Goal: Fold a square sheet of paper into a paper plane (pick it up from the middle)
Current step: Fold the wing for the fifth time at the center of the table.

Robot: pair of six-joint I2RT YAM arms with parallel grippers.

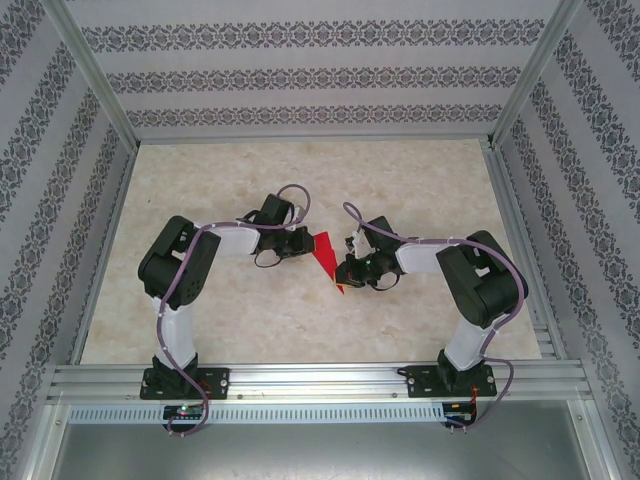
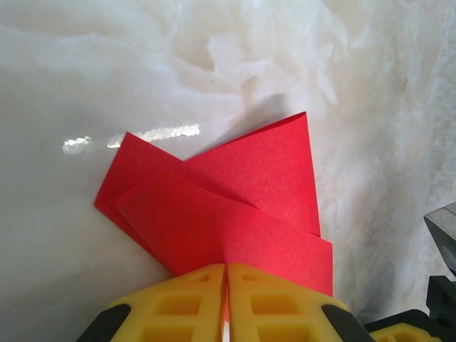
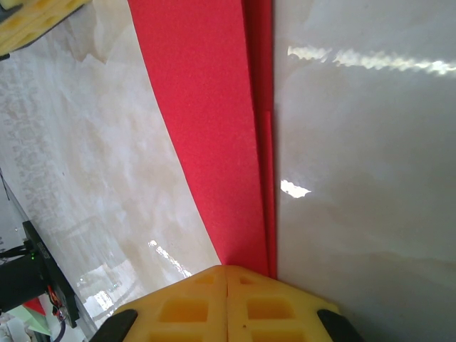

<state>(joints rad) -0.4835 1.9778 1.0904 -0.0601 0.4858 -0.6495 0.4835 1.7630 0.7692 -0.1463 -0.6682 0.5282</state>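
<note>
bright red folded sheet of paper (image 1: 325,258) (image 2: 235,206) (image 3: 206,128), creased into overlapping pointed flaps, held between the two arms over the middle of the pale marbled table (image 1: 400,180). left end effector (image 1: 305,242) (image 2: 226,271): yellow fingers pressed together, pinching the paper's broader end. right end effector (image 1: 345,272) (image 3: 226,274): yellow fingers closed on the narrower end, a long straight crease running away from them. both arms reach inward from bases at the table's near edge. patterned walls (image 1: 300,80) enclose the table.
</note>
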